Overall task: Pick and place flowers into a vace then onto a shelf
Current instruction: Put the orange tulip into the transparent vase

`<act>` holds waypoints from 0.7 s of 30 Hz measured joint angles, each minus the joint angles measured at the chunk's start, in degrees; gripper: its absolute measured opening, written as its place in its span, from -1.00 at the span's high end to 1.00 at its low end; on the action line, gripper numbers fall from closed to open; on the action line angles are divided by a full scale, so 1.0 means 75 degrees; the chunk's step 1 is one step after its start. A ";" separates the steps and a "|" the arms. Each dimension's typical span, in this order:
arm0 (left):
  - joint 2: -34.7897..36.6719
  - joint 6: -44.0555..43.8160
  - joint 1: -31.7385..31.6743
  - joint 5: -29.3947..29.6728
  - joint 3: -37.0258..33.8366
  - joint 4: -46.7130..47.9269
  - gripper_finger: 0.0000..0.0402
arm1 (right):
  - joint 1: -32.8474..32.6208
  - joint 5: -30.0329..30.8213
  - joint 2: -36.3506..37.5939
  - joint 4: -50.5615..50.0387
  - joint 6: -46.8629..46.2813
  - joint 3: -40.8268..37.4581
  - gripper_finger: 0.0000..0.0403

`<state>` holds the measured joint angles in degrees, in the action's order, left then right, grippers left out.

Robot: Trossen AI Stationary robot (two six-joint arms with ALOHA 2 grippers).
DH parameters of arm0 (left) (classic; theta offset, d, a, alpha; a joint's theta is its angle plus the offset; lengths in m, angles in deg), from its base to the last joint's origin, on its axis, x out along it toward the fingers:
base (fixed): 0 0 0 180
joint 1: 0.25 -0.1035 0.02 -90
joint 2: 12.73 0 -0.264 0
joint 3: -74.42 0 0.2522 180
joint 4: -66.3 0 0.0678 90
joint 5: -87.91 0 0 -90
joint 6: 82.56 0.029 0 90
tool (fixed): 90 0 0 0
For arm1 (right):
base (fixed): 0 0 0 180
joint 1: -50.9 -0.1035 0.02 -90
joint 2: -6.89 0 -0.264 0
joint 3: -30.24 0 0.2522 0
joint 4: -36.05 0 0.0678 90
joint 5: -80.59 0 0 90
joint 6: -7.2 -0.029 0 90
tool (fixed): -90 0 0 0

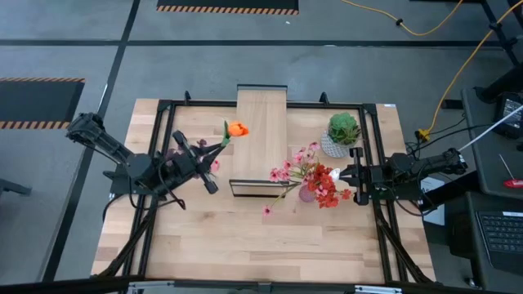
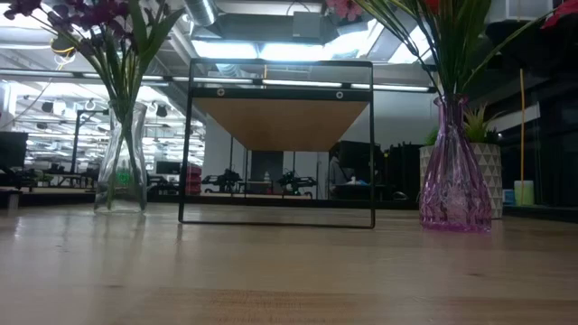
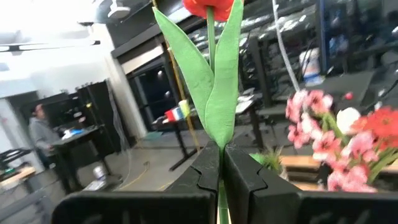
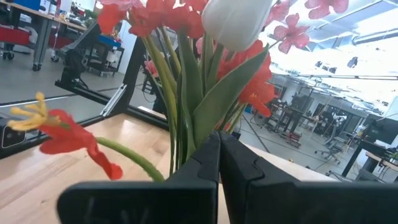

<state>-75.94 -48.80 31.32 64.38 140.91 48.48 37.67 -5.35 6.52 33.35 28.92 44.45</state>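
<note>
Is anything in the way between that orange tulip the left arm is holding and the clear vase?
Nothing visible blocks it. The left tool is shut on the orange tulip's stem, beside the clear vase of purple flowers. The shelf stands farther toward the table's middle, not between them.

no readable text, no labels, no brands, no numbers, no signs anywhere in view

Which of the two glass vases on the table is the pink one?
The pink vase stands beside the white pot and holds red and pink flowers. The other vase is clear glass, with purple flowers.
</note>
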 joint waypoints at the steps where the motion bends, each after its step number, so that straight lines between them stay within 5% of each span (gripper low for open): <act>1: -0.0076 0.0003 0.0032 0.0156 0.0000 0.0004 0.98 | -0.0002 0.0000 0.0000 0.0000 0.0000 0.0000 0.95; 21: -0.0646 -0.0177 0.0350 0.1224 0.0000 -0.0573 0.98 | -0.0001 -0.0003 0.0001 -0.0002 0.0118 0.0000 0.95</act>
<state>-80.79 -50.13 33.95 73.56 140.91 44.19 37.66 -5.37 6.53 33.34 29.80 44.45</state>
